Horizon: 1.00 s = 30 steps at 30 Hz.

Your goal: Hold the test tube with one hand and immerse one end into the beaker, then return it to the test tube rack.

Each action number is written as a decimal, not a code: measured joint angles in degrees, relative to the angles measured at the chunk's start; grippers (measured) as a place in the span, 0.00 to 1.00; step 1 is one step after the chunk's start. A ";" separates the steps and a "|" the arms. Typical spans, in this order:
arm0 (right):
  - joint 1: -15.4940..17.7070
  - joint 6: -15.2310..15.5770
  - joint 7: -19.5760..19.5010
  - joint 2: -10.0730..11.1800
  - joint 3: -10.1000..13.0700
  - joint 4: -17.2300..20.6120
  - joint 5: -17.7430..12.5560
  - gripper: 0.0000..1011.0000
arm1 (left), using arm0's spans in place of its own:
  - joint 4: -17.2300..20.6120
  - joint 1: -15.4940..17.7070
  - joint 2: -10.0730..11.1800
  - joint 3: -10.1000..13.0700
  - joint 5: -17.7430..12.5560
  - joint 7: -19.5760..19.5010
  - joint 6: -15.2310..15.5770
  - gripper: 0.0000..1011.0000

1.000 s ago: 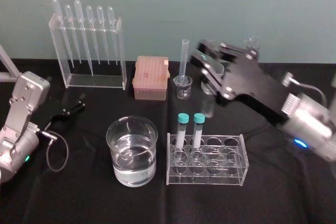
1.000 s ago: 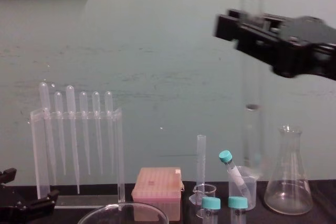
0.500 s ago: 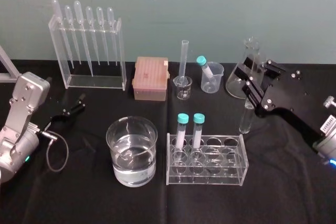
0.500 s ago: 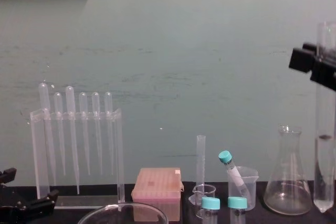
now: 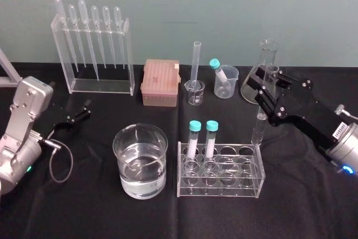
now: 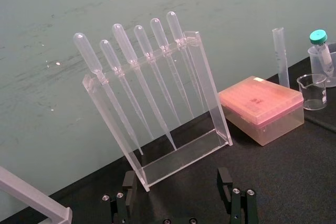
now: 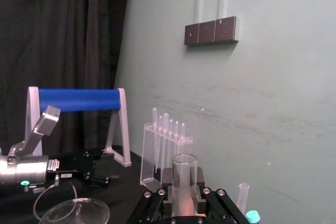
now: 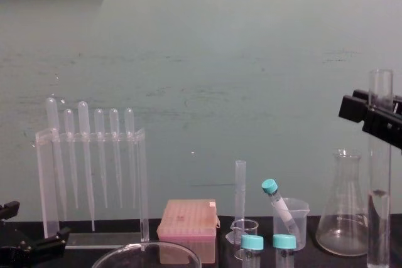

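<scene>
Clear glass sits nearest the robot: the beaker (image 5: 140, 163), part full of clear liquid, stands on the black table (image 5: 84, 211) just left of the test tube rack (image 5: 220, 187), apart from it. Two teal-capped tubes (image 5: 194, 141) stand in the rack's far row, at its left end. Over the rack's far right corner the test tube (image 5: 259, 127) hangs upright, well away from the beaker. Its lower end is level with the rack's top plate, and I cannot tell whether it sits in a hole. The right gripper (image 5: 270, 94) clamps the tube just below its rim, fingers (image 7: 156, 201) pressed to the glass on both sides. The left gripper (image 5: 75, 117) lies parked on the table at the left, its fingers spread with nothing between them. Farther back stand a pink tip box (image 5: 161, 82), a slim cylinder (image 5: 196, 62), a frosted beaker (image 5: 228, 82) and a conical flask (image 5: 262, 60). A pipette stand (image 5: 95, 54) stands by the wall.
</scene>
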<state>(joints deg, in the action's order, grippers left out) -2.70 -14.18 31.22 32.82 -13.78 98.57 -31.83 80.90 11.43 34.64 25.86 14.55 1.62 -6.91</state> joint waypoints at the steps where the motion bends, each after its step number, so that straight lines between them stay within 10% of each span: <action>1: -0.12 0.06 0.24 -0.15 -0.04 -0.31 0.00 0.22 | 0.00 0.00 0.00 0.00 0.00 0.00 0.00 0.99; 30: -2.76 -0.04 4.08 -2.51 -1.92 -6.67 -1.15 0.22 | 0.00 0.00 0.00 0.00 0.00 0.00 0.00 0.99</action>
<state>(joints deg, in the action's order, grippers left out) -5.46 -14.22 35.31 30.30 -15.70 91.89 -32.98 80.90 11.43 34.64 25.86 14.55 1.62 -6.91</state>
